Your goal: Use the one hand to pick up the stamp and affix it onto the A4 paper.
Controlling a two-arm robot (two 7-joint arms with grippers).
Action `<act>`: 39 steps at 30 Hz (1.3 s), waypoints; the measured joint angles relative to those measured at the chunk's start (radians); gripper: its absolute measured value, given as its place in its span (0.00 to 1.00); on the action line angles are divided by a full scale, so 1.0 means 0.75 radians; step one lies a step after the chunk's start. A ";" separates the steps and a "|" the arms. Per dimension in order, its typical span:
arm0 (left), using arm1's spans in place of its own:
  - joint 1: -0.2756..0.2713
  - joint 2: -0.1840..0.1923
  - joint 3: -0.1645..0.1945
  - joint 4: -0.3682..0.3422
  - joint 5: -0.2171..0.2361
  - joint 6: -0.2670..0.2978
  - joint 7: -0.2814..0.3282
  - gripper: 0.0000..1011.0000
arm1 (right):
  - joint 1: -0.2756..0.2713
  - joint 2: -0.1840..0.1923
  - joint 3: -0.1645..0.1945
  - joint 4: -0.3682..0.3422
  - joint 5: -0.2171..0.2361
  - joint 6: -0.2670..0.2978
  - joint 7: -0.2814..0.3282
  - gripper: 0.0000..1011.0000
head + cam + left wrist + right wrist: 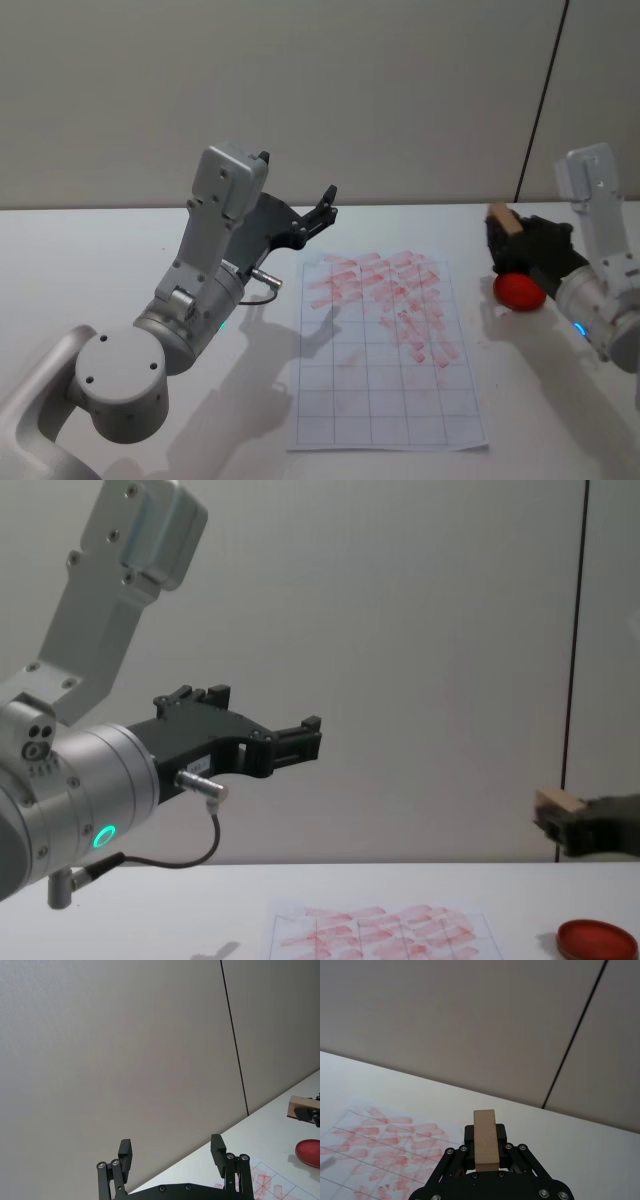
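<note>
The stamp (485, 1136), a plain tan wooden block, was clamped between the fingers of the right gripper (486, 1156), its length sticking out past the fingertips. In the chest view the stamp (557, 802) sat raised above the table (150, 910) in the right gripper (590, 837), with the round red ink pad (596, 939) lying on the table below and just beside the gripper. From the head camera the stamp (503, 222) showed at the far tip of the right gripper (525, 255), and the ink pad (520, 291) lay directly under that gripper, partly covered by it.

The A4 paper (385, 400) lay flat on the table to the left of the right gripper, apart from it; its grid carried red smudged marks over the far cells, while the near rows were blank. In the right wrist view the stamped cells (380, 1140) spread beyond and to one side of the held block.

The left gripper (172, 1157) hung in the air with its fingers wide apart and nothing between them. From the head camera the left gripper (318, 213) was just beyond the paper's far left corner, well apart from the stamp.
</note>
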 joint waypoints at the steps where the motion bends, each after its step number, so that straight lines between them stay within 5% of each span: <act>1: 0.000 0.000 0.000 0.000 0.000 0.000 0.000 0.99 | 0.001 0.003 0.005 0.008 0.000 0.003 -0.005 0.22; 32: 0.000 0.000 0.000 0.000 0.000 0.000 0.000 0.99 | 0.112 -0.002 0.046 0.349 0.027 0.006 0.068 0.22; 39: 0.000 0.000 0.000 0.000 0.000 0.000 0.000 0.99 | 0.120 -0.007 0.044 0.374 0.033 0.001 0.081 0.41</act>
